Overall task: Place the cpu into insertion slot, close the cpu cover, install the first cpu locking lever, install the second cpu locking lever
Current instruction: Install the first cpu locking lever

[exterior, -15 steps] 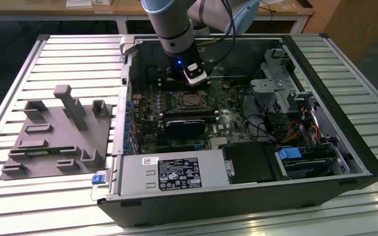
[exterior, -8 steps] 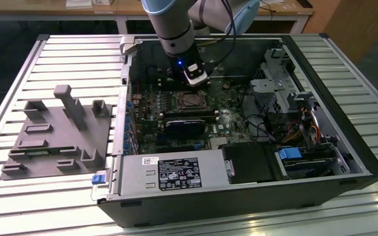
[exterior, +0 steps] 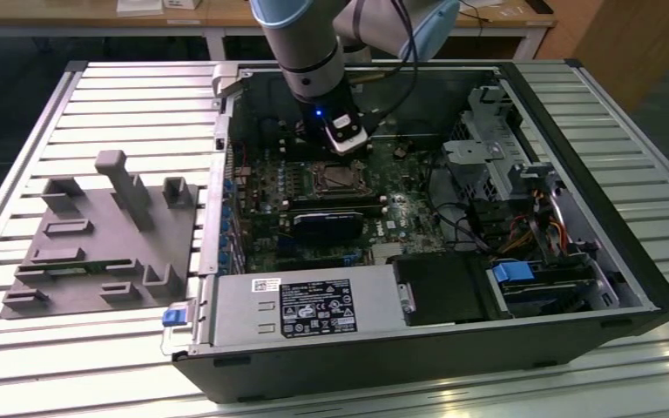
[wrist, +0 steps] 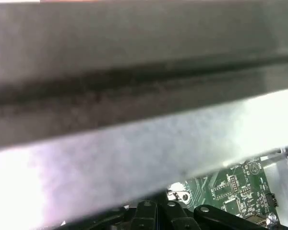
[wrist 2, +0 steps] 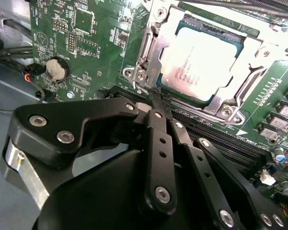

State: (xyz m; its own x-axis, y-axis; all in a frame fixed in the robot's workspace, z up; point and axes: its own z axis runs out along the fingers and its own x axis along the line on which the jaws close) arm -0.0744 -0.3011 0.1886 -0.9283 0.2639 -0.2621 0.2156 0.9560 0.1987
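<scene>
In the second wrist view the cpu (wrist 2: 199,60) lies flat in the insertion slot (wrist 2: 230,28), its pale silver top showing through the cut-out. The silver cpu cover (wrist 2: 252,57) is down around it. My gripper (wrist 2: 156,98) is shut, its black fingers pressed together, the tips right at the socket's edge beside a thin metal lever (wrist 2: 145,48). Whether the tips touch that lever I cannot tell. In the exterior view the gripper (exterior: 347,146) hangs just above the socket (exterior: 334,179) inside the open computer case (exterior: 648,287).
A black heatsink block (exterior: 325,223) sits just in front of the socket, long memory slots (wrist 2: 216,132) beside it. A power supply (exterior: 311,305) and drive cage (exterior: 509,148) crowd the case. A grey fixture (exterior: 102,235) lies at the exterior view's left. A coin cell (wrist 2: 56,68) sits on the board.
</scene>
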